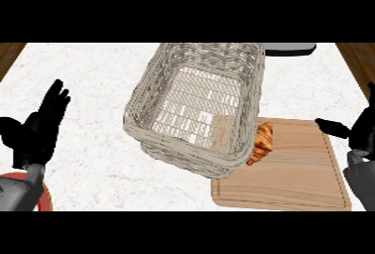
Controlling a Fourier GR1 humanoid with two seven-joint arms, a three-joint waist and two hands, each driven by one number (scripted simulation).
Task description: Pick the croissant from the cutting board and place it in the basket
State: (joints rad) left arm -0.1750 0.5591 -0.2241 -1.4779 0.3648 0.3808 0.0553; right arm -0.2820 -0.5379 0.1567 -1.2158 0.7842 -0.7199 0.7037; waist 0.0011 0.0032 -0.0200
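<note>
Left of right robot hand (351,131): croissant (263,141).

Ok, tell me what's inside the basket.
Nothing shows inside the basket; counter and board corner show through its weave. The croissant lies outside on the cutting board, partly hidden by its rim.
</note>
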